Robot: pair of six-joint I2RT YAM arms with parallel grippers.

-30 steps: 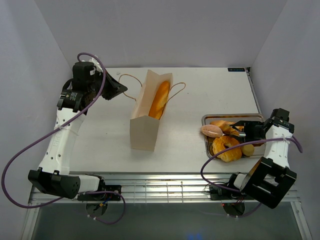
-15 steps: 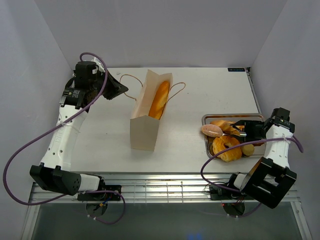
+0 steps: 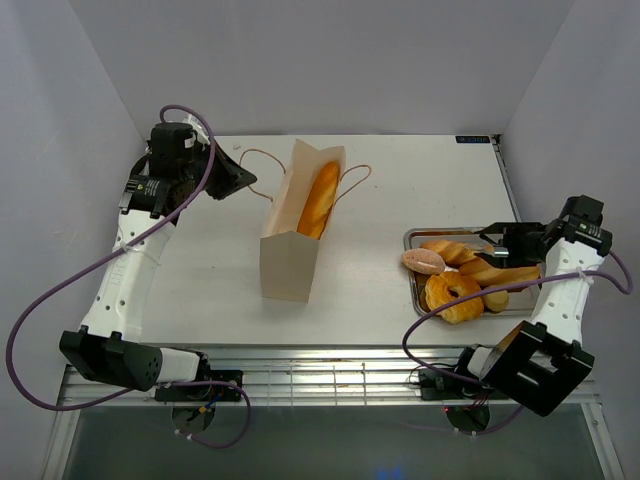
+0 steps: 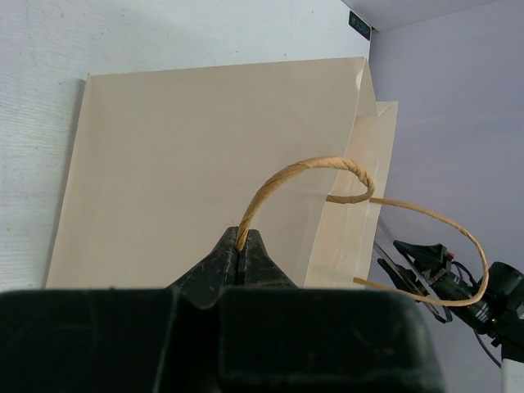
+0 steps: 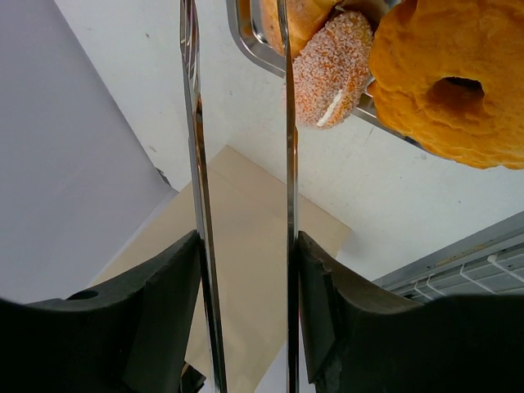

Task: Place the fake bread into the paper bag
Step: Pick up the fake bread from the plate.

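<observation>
The tan paper bag (image 3: 290, 262) stands at mid-table with the long baguette (image 3: 320, 198) inside it. My left gripper (image 3: 236, 178) is shut on the bag's near cord handle (image 4: 311, 168); the pinch shows in the left wrist view (image 4: 241, 246). More fake bread lies on the silver tray (image 3: 412, 285): a pinkish round bun (image 3: 423, 262), a ring bun (image 3: 452, 295), croissants (image 3: 448, 249) and a long loaf (image 3: 512, 275). My right gripper (image 3: 510, 240) is part open around metal tongs (image 5: 286, 123), whose tips reach a pastry (image 5: 304, 18) above the pink bun (image 5: 332, 70) and ring bun (image 5: 450, 82).
The tray sits near the table's right front corner, close to my right arm's base. The bag's second cord handle (image 3: 356, 180) loops out on its far right side. Grey walls close in the table at left, back and right.
My right gripper has pulled back to the right with the tongs, uncovering the long loaf on the tray. My left gripper shifted slightly, still holding the handle.
</observation>
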